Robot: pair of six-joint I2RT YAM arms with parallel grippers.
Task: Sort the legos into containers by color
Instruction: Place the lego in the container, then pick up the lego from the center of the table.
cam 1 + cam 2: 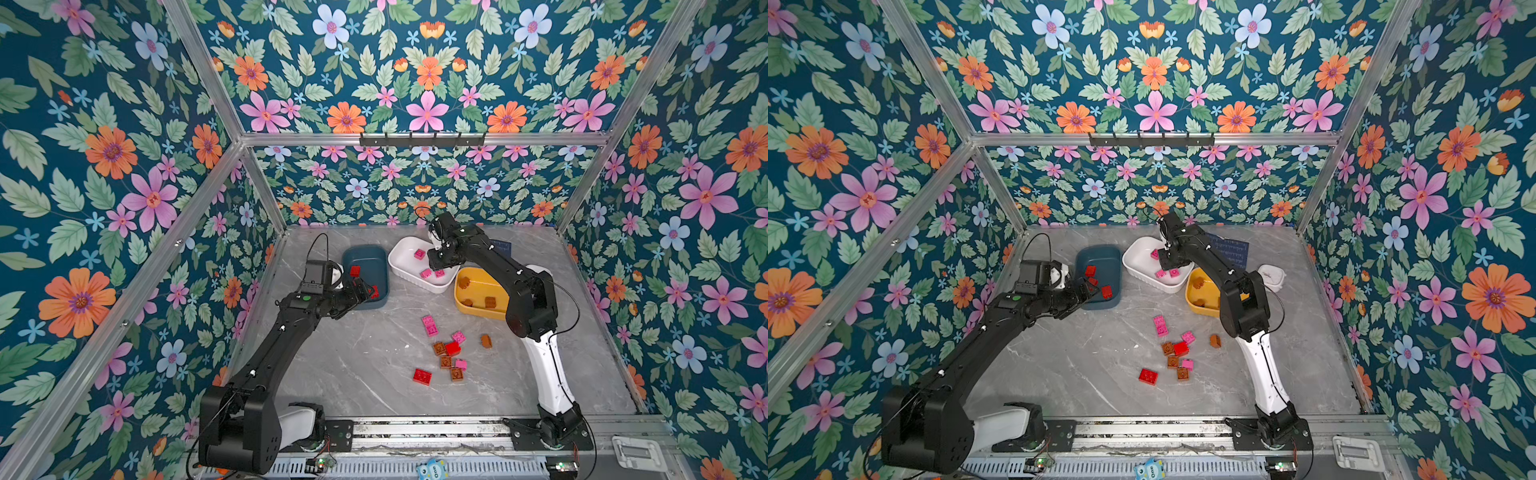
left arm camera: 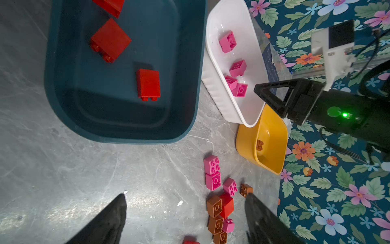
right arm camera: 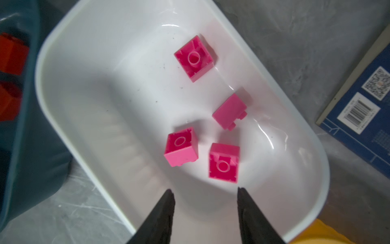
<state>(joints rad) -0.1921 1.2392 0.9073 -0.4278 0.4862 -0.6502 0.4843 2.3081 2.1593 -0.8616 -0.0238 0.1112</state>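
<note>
Over the white bin [image 3: 69, 84], the right gripper [image 3: 205, 190] hangs with fingers apart, holding nothing. 4 pink bricks [image 3: 181, 147] lie inside. 3 red bricks [image 2: 148, 84] sit in the blue bin [image 2: 63, 95], a few brown bricks [image 1: 490, 302] in the yellow bin [image 1: 482, 286]. The left gripper [image 2: 185, 195], spread wide and empty, is by the blue bin. About 10 mixed bricks [image 1: 445, 361] wait on the table [image 1: 353, 374], so the job looks about half done.

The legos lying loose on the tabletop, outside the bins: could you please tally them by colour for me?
Pink legos: 4
Brown-orange legos: 4
Red legos: 2
Total: 10
</note>
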